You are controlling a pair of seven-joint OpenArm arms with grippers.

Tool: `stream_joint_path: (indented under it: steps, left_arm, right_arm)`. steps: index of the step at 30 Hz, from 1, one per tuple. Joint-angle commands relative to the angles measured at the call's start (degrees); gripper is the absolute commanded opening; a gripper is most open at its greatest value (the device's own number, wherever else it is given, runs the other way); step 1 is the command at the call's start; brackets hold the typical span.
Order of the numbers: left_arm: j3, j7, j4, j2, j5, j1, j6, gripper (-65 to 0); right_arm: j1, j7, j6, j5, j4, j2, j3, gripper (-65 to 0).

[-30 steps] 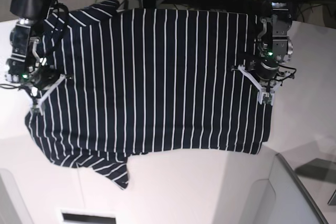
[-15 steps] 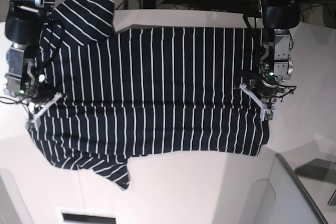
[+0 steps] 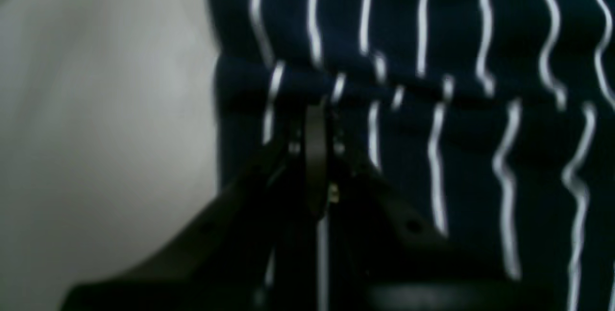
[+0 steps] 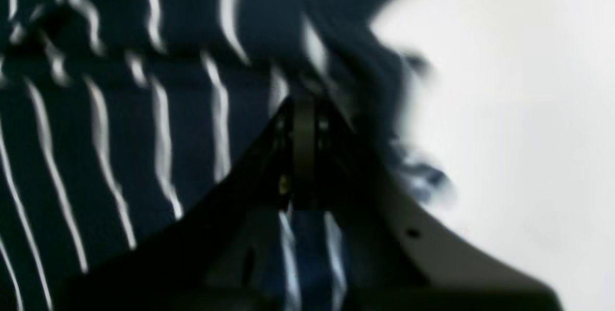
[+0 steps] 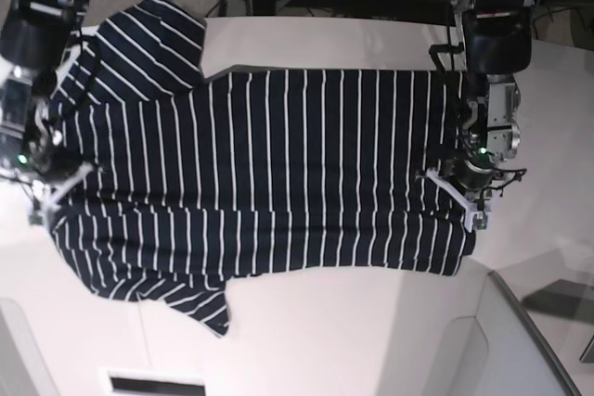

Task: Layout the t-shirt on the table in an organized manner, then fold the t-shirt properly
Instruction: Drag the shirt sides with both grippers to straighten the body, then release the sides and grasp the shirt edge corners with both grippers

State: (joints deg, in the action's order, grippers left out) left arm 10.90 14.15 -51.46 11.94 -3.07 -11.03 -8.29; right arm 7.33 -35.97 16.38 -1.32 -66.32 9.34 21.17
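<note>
Jaws on both grippers, left gripper (image 5: 471, 199) and right gripper (image 5: 58, 194), are clenching opposite edges of the shirt (image 5: 269, 173), which is lying across the table (image 5: 306, 331). Folding well likely means moving both together, keeping the cloth taut and even.

t-shirt (image 5: 269, 173) — dark navy, thin white stripes, table (image 5: 371, 322) — white
</note>
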Motion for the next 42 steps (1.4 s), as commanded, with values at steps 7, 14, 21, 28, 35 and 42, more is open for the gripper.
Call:
stream_joint_path:
  steps: [7, 14, 21, 28, 35, 42]
  left_arm:
    - [7.5, 8.4, -25.1, 0.3, 1.2, 11.7, -1.1, -65.0]
    - [18.8, 11.3, -33.0, 0.8, 12.3, 24.2, -13.6, -65.0]
    - [26.3, 10.9, -33.0, 0.3, 19.3, 31.5, -15.0, -56.9]
    - [29.9, 11.0, -32.6, 0.7, 26.1, 34.5, -15.0, -33.2]
    - [29.9, 11.2, -32.6, 0.8, 26.1, 35.2, -15.0, -32.3]
    - [29.8, 11.0, -32.6, 0.5, 26.2, 36.5, -15.0, -32.7]
  right_arm:
    - [-10.6, -3.1, -0.2, 0.3, -26.8, -9.0, 10.9, -55.2]
    - [-16.3, -13.7, -0.2, 16.6, -30.1, -11.4, 24.5, -5.0]
    - [-25.3, -14.1, -0.1, 39.8, -25.7, -8.4, 27.3, -4.5]
    - [-26.4, -14.1, 12.0, 40.0, -18.3, -8.1, 27.3, -4.7]
    - [-26.4, -14.1, 14.3, 40.0, -11.3, -8.1, 27.3, -4.7]
    - [-26.5, -14.6, 19.9, 40.0, -9.8, -8.3, 27.2, -11.4]
